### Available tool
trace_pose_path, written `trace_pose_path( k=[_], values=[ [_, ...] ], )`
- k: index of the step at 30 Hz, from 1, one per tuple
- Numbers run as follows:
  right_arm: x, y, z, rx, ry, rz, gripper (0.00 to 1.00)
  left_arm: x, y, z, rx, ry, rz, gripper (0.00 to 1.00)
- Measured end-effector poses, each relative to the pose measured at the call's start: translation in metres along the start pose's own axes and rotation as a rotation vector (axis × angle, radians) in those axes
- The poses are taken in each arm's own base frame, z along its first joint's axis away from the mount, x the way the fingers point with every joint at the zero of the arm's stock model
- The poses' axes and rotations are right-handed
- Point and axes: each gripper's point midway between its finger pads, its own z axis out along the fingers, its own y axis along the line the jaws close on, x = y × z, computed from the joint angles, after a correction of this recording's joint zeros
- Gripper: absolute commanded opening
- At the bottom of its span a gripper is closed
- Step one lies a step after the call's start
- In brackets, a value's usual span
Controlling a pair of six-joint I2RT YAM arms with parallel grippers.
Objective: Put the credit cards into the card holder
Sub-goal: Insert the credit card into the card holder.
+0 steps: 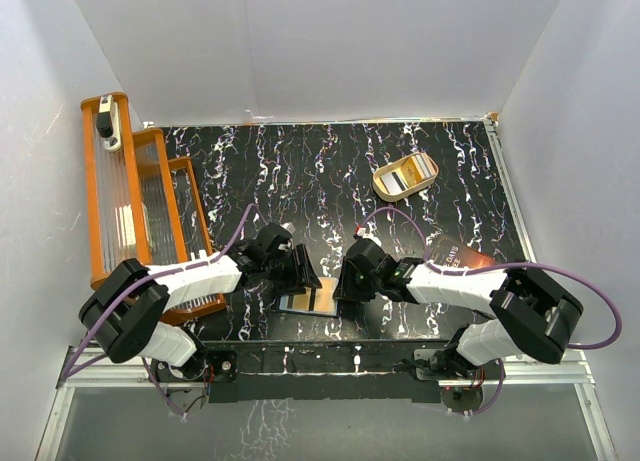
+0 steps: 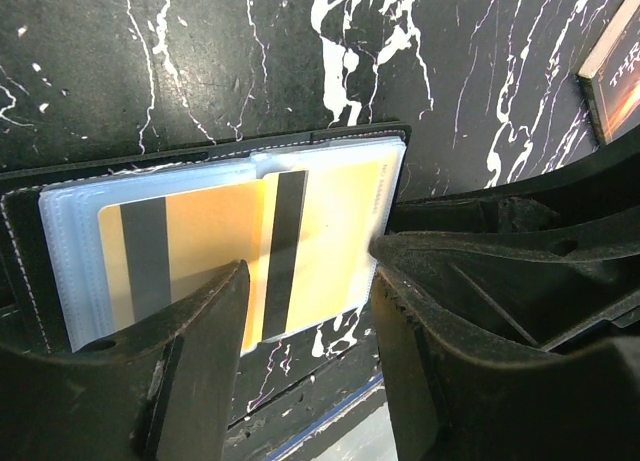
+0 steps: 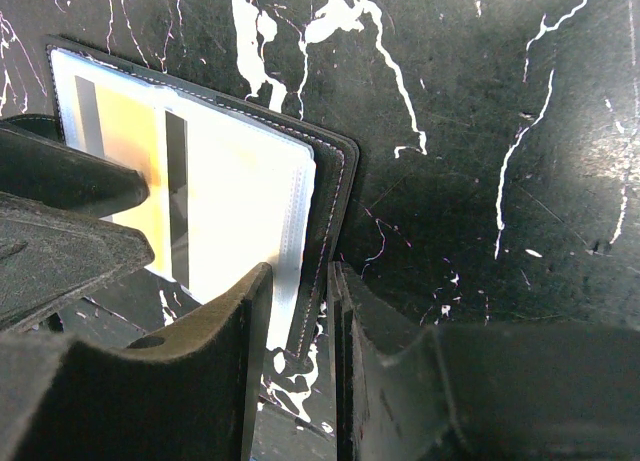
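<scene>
The black card holder [image 1: 322, 303] lies open near the table's front edge, its clear sleeves facing up [image 2: 200, 147] [image 3: 335, 181]. One gold credit card [image 2: 190, 243] sits in the left sleeve. A second gold credit card [image 2: 325, 231] [image 3: 130, 151] lies over the right sleeve. My left gripper [image 1: 303, 271] [image 2: 308, 271] is open, its fingertips flanking that card. My right gripper [image 1: 345, 284] [image 3: 300, 281] stands narrowly open astride the holder's right edge. More credit cards [image 1: 408, 173] lie in the tan tray.
The tan oval tray [image 1: 383, 186] sits at the back right. A dark flat sheet with pale lettering [image 1: 458, 253] [image 2: 610, 71] lies by the right arm. An orange rack [image 1: 130, 201] stands along the left side. The table's front edge is close in front of the holder.
</scene>
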Motion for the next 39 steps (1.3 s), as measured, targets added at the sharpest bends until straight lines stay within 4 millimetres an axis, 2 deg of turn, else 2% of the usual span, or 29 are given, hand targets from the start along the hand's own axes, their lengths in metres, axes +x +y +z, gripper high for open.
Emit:
trace_pose_path(
  k=[20,29,34,39],
  values=[
    [0.000,0.000,0.000,-0.001,-0.001,0.000,0.27,0.003,-0.009,0.008,0.072,0.019,-0.030,0.49],
    [0.000,0.000,0.000,-0.002,-0.001,0.000,0.28,0.009,-0.019,0.011,0.110,0.038,-0.043,0.49],
    [0.001,-0.002,-0.003,0.011,0.006,-0.005,0.31,0.006,-0.017,0.000,0.072,0.016,-0.032,0.49],
    [-0.005,0.006,-0.013,-0.001,-0.004,-0.005,0.37,-0.006,-0.027,-0.016,0.074,-0.042,-0.008,0.38]
  ],
)
